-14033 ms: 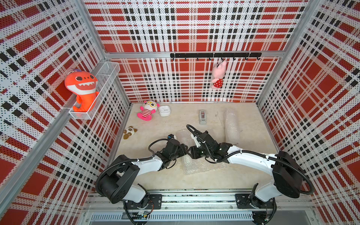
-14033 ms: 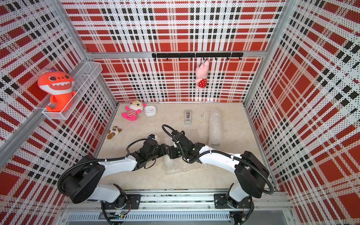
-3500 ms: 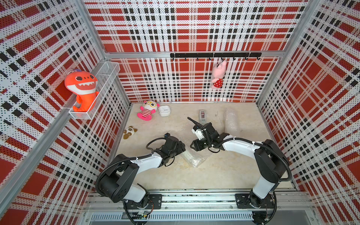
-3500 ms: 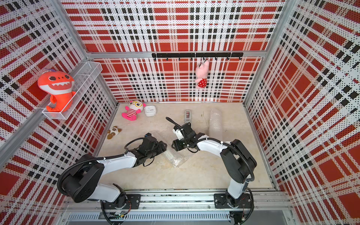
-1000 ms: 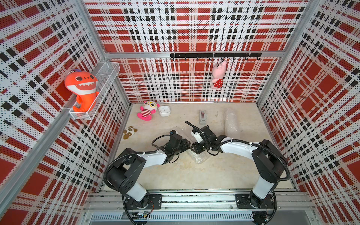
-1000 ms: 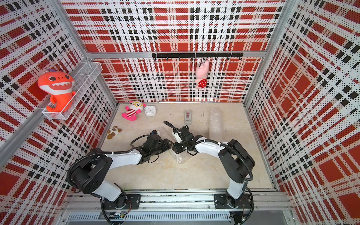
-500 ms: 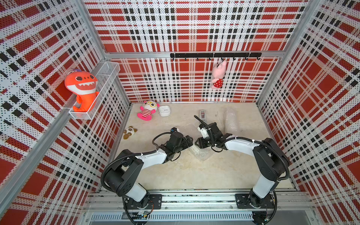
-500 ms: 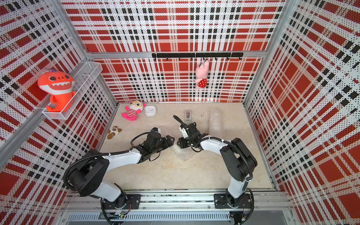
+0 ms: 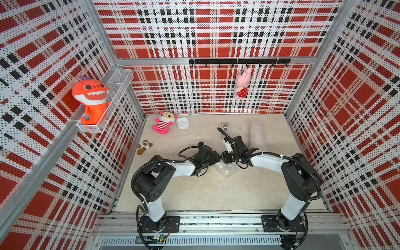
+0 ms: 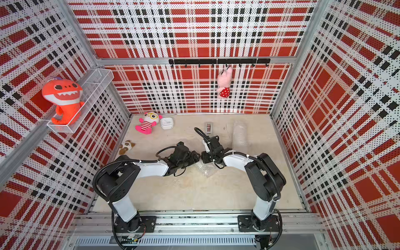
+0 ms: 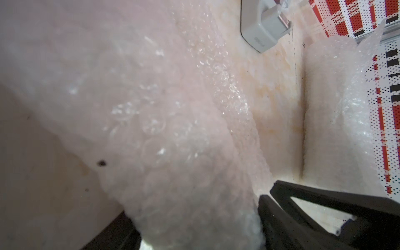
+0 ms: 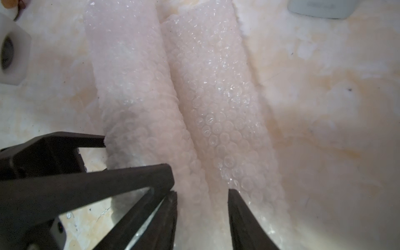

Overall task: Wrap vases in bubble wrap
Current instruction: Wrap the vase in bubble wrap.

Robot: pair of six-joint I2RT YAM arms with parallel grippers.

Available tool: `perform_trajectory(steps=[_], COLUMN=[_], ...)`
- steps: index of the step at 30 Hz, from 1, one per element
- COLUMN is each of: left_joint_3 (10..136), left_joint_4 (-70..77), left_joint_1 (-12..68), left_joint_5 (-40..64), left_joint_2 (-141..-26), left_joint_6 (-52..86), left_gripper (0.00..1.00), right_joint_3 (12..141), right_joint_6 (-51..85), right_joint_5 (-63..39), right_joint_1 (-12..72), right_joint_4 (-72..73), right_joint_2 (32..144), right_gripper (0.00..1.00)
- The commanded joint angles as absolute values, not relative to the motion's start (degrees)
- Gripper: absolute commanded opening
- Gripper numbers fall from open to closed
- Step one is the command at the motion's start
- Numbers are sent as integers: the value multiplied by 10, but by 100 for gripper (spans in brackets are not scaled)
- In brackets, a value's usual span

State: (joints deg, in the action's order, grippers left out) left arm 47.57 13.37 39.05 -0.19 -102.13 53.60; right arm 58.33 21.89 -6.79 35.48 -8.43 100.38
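A thick bundle of bubble wrap fills the left wrist view and runs down between my left gripper's black fingers, which are still open around it. In the right wrist view, two side-by-side folds of the wrap show, and my right gripper is part open over them. In both top views the grippers meet tip to tip mid-table. Crumpled wrap spills out just in front of them. No bare vase surface shows. A second wrapped roll lies at the back right.
A grey tape dispenser sits behind the grippers. A small white box, a pink plush and a small brown plush lie at the back left. An orange shark plush sits in a wall basket.
Both grippers have shifted a little toward the back and right, and the wrap has moved with them. The sheet, spread wider on the table earlier, is now bunched between them.
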Motion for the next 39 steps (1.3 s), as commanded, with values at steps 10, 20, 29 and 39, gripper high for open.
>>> perform_trajectory(steps=[10,20,29,39], left_joint_3=[462,438,419,425], left_joint_4=[38,-56,1,10], left_joint_1=[377,417,442,442], left_joint_5=[43,45,70,71], left_joint_2=[-1022,-974,-964,-949], left_joint_6=[414,307,281,267], left_gripper=[68,68,68,71], right_joint_3=[603,573,575,617], right_joint_6=[203,297,357,346], right_joint_5=[-116,-109,-125,-130], right_joint_1=[354,346,332,337], right_joint_4=[-168,-192,-119,-113], right_joint_2=[952,936,939,1009], right_gripper=[55,75,68,66])
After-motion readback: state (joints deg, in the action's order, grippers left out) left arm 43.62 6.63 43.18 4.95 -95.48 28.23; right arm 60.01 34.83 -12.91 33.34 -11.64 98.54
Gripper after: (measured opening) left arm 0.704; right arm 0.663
